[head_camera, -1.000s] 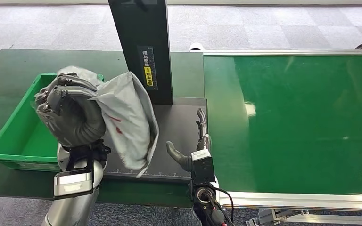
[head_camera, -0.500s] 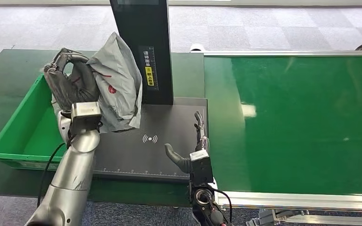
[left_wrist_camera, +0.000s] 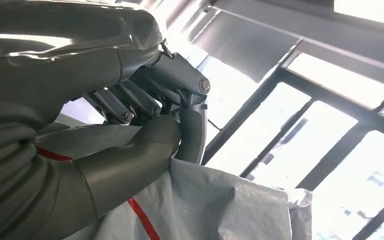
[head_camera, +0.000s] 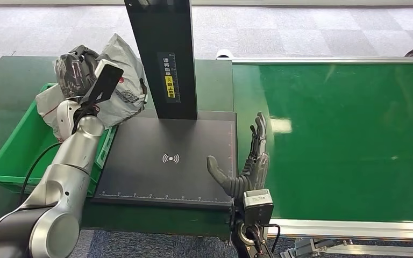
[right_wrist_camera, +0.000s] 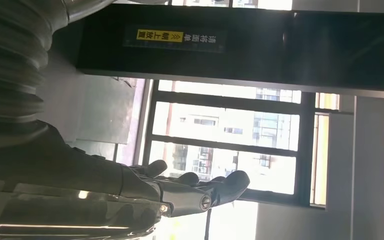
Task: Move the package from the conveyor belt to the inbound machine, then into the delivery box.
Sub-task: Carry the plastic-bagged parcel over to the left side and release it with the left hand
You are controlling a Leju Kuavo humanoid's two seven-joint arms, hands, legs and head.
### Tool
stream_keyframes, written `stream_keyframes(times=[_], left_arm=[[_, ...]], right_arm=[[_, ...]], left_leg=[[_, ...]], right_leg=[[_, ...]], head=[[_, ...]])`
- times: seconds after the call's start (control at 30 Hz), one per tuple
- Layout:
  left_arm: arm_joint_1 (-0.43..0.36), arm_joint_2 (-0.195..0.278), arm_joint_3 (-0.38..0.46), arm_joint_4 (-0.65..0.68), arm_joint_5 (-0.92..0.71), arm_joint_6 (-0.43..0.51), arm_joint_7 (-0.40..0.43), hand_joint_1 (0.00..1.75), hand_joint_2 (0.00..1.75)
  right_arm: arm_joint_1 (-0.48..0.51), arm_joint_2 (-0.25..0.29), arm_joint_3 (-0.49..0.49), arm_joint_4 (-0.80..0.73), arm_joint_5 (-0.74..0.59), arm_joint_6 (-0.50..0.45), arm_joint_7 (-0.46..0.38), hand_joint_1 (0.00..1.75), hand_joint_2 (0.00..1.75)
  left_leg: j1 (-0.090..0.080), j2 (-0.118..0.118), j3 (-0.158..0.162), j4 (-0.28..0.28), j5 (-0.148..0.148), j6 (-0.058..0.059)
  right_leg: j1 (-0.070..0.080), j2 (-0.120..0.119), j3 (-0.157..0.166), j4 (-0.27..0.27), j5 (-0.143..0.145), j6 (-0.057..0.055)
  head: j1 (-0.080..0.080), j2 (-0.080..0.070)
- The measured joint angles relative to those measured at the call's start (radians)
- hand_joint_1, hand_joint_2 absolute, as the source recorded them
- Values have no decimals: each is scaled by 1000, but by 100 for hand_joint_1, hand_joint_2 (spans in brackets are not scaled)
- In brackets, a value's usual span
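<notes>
Left hand [head_camera: 75, 67] grips the grey package [head_camera: 121, 86], fingers [left_wrist_camera: 130, 100] closed on it, held above the green delivery box [head_camera: 11, 145]. Right hand [head_camera: 250, 166] holds nothing, fingers spread, at the inbound machine [head_camera: 166, 156] edge.

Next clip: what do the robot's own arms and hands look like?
Both arms are smooth silver metal with a thin black cable alongside. The left hand and right hand are dark grey with jointed fingers, a thick grey thumb and a grey ribbed cover, plus a boxy silver-and-black wrist block.

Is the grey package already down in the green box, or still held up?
Still held. The left hand grips the package above the green box's far end; it has not been let go.
</notes>
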Motion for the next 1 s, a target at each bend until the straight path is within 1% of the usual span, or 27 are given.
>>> stream_keyframes(times=[0.07, 0.2, 0.3, 0.4, 0.47, 0.6, 0.9, 1.0], left_arm=[[-18, 1, 11, 27, -80, 0, 79, 175, 175], [-57, 10, 20, 63, -286, 1, 299, 175, 175], [-117, 32, 35, 119, -352, -3, 429, 175, 175], [-178, 60, 59, 163, -369, -21, 518, 175, 175], [-207, 76, 83, 180, -369, -27, 555, 175, 175], [-244, 100, 127, 202, -369, -18, 594, 175, 175], [-258, 142, 234, 228, -349, -10, 637, 175, 175], [-258, 151, 266, 232, -339, -10, 633, 44, 175]], right_arm=[[6, 1, -5, -17, 11, 10, 0, 0, 175], [8, 3, -17, -19, 31, 41, 0, 0, 175], [8, 6, -24, -9, 31, 53, 0, 0, 175], [8, 6, -29, 4, 31, 60, 0, 0, 175], [8, 7, -31, 12, 34, 64, 0, 0, 175], [7, 8, -37, 33, 40, 69, 0, 0, 175], [3, 9, -41, 71, 48, 77, 0, 0, 175], [3, 9, -45, 77, 51, 89, 0, 0, 175]], left_leg=[[0, 0, 0, 0, 0, 0], [0, 0, 0, 0, 0, 0], [0, 0, 0, 0, 0, 0], [0, 0, 0, 0, 0, 0], [1, 0, 0, 0, 0, 0], [1, 0, 0, 0, 0, 0], [0, 0, 0, 0, 0, 0], [1, 0, 0, 0, 0, 0]], right_leg=[[0, 0, 0, 0, 0, 0], [0, 0, 0, 0, 0, 0], [0, 0, 0, 0, 0, 0], [0, 0, 0, 0, 0, 0], [1, 0, 0, 0, 0, 0], [1, 0, 0, 0, 0, 0], [1, 0, 0, 0, 0, 0], [1, 0, 0, 0, 0, 0]], head=[[0, 0], [0, 0], [0, 0], [0, 0], [0, 0], [0, 0], [0, 0], [0, 0]])
